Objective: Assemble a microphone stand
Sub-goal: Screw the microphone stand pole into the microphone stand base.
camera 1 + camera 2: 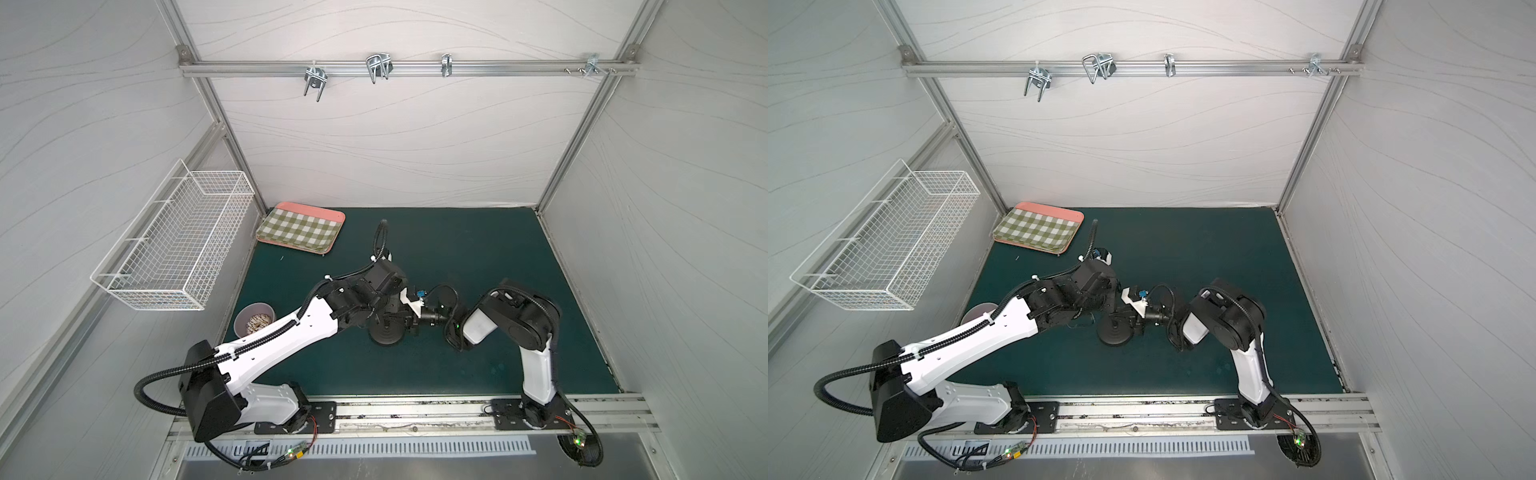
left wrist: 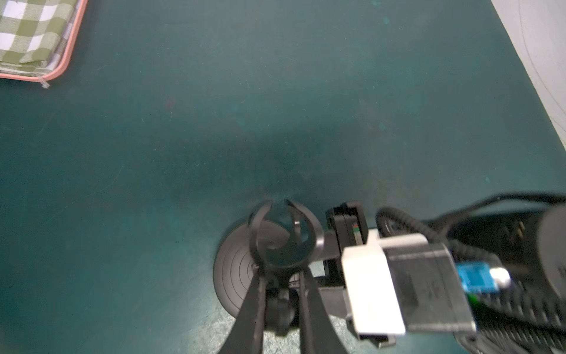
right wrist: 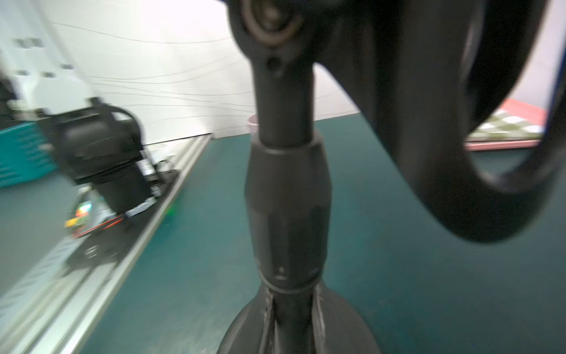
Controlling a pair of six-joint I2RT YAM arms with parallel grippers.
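Since both arms crowd right over it, the microphone stand (image 1: 388, 334) is mostly hidden in both top views, roughly mid-way across the green mat (image 1: 478, 257). The wrist cams help a lot. The round base (image 2: 235, 269) sits flat on the mat and the rod (image 3: 288, 199) stands upright out of its middle, with the U-shaped clip (image 2: 284, 236) on top. The right gripper (image 3: 292, 315) is at the rod, about half-way up. The left gripper (image 2: 283, 294) is at the clip's joint, on top of the rod. Left of the stand there's a bowl (image 1: 254, 322), partly under the left arm. Further back, in the far-left corner, is a pink tray (image 1: 316, 208) with a checked cloth (image 1: 297, 230) on it. There's a wire basket (image 1: 178, 245) on the left wall and metal hooks (image 1: 377, 66) on the back rail.
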